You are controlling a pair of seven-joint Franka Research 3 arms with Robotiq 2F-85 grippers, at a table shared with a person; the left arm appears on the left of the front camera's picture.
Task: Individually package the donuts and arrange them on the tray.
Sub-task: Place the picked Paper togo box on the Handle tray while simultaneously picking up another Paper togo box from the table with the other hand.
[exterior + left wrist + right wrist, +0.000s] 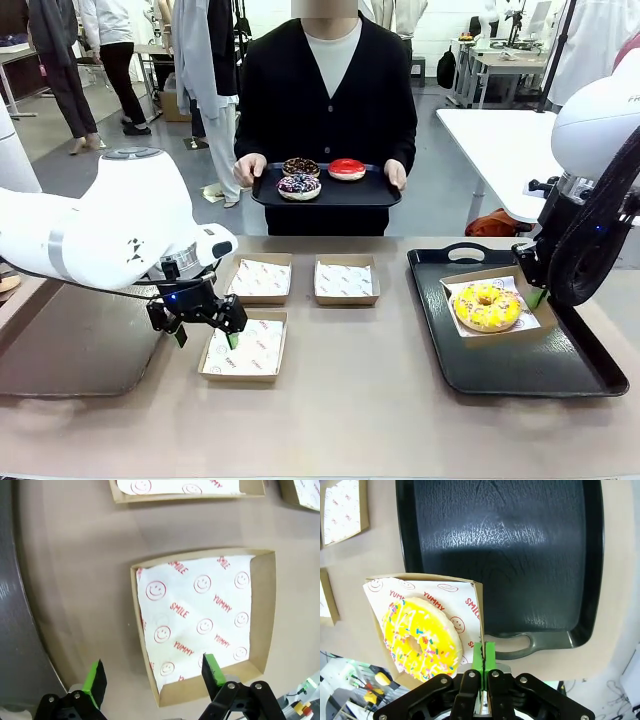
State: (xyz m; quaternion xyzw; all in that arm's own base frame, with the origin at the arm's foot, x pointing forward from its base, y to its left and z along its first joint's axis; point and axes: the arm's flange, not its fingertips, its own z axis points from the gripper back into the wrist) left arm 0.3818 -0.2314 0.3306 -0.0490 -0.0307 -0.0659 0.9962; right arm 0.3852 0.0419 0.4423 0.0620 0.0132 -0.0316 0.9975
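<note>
A yellow sprinkled donut lies in a paper-lined cardboard box held above the black tray at the right. My right gripper is shut on that box's wall. Across the table a person holds a second black tray carrying a red donut, a chocolate donut and a purple-sprinkled chocolate donut. My left gripper is open just above the near-left empty box, its fingers straddling the box's left wall.
Two more empty lined boxes sit side by side in the middle of the table. A grey panel lies along the table's left. The person's hands grip their tray's sides.
</note>
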